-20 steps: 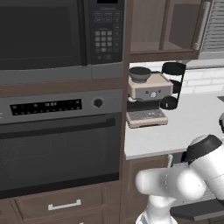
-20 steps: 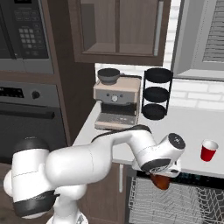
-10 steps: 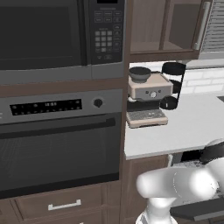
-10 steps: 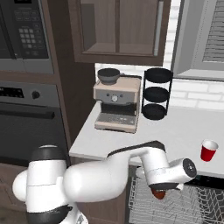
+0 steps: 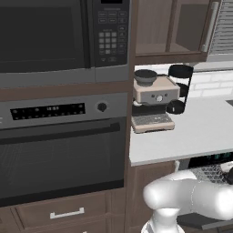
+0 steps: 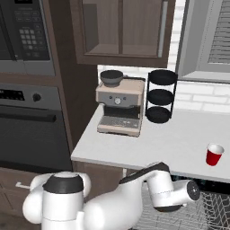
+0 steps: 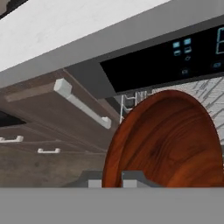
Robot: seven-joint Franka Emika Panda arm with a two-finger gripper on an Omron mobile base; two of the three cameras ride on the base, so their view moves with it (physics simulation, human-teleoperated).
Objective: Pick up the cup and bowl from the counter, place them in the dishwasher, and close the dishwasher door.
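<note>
A reddish-brown wooden bowl stands on edge close in the hand view, with my gripper shut on its rim. Behind it runs the dishwasher's black strip with teal lights, and the grey wire rack shows past the bowl. The rack sits below the counter, and my hand hangs low in front of it. The red cup stands upright on the counter at the right. My arm hides part of the dishwasher door.
A coffee machine and a black three-tier stand sit at the back of the counter. The oven and microwave fill the wall to the left. Brown drawers with pale handles lie beside the dishwasher.
My hand has sunk with the bowl from counter-edge height to below the counter, in front of the rack. The cup has not moved.
</note>
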